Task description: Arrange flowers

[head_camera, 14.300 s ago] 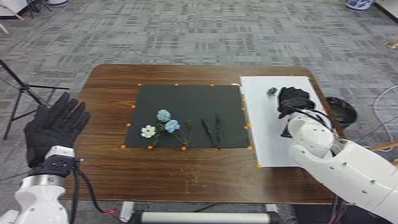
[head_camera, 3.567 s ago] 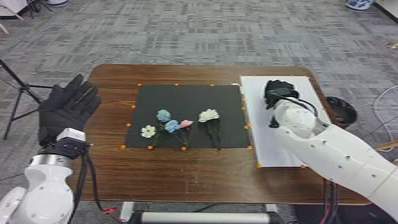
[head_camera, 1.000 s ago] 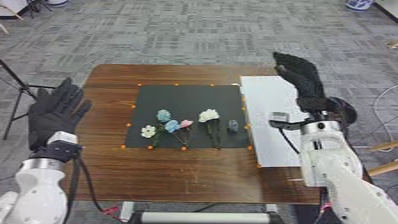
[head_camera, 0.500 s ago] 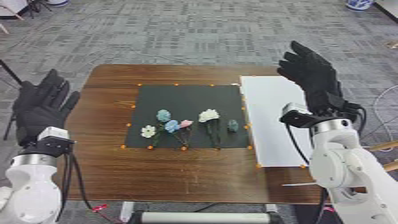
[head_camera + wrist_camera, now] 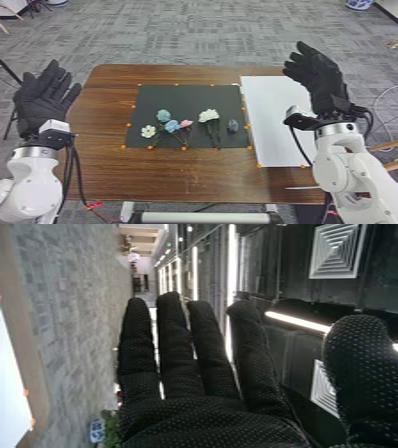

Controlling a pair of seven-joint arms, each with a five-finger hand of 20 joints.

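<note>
1. Grey-green piece point(image 5: 233, 126): lies left of the right hand point(image 5: 316, 82) and about midway between the tabletop's point(image 5: 169, 175) near and far edges. Any next reach for it would go in and back toward the robot.
2. Its long axis runs roughly from near edge to far edge, about in line with the big white flower's point(image 5: 209, 115) stems point(image 5: 214, 135). Right hand is the nearer of the two. Left hand point(image 5: 43, 100) is well apart, off the tabletop's left edge, nearer the small white flower point(image 5: 147, 131).
3. Right hand: raised by the tabletop's far right corner, fingers long and straight, thumb spread apart, no hold on anything. Left hand: also opened out, fingers straight, no hold on anything.
4. Flowers all on the dark mat point(image 5: 182, 97), mid-tabletop, between its left and right edges. White board point(image 5: 268, 140) alongside, toward the right edge.
5. Looks: big white bloom full and pale, dark stems toward the near edge. Grey-green piece small, oval, muted, just beside it; stem too faint to tell. Teal flower point(image 5: 163, 115) farthest left of the coloured ones; blue flower point(image 5: 171, 125) and pink flower point(image 5: 186, 123) close together, thin stems toward the near edge.
6. Judgement: layout seems near done; a further move, if any, would be a light nudge.
</note>
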